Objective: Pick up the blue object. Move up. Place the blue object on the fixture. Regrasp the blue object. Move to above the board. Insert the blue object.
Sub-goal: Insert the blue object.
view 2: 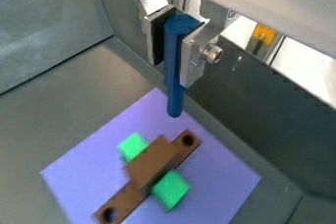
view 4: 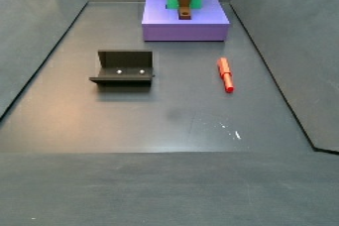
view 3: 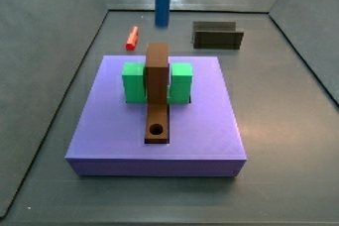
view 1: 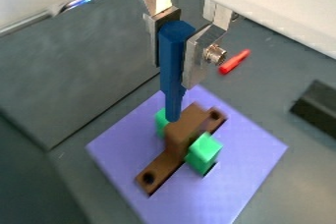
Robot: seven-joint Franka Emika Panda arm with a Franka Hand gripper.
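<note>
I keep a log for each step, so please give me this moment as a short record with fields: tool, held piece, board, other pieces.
tool: above the board, shut on the blue object
blue object: held upright between the fingers, hanging over the brown bar
board: purple slab carrying the green block and the brown bar
brown bar hole: empty
red peg: lying on the floor
fixture: on the floor, empty

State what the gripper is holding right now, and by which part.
The gripper, above the board, holds the blue object by its upper end, clamped between the fingers. The peg hangs upright, lower end free, not yet inserted.
</note>
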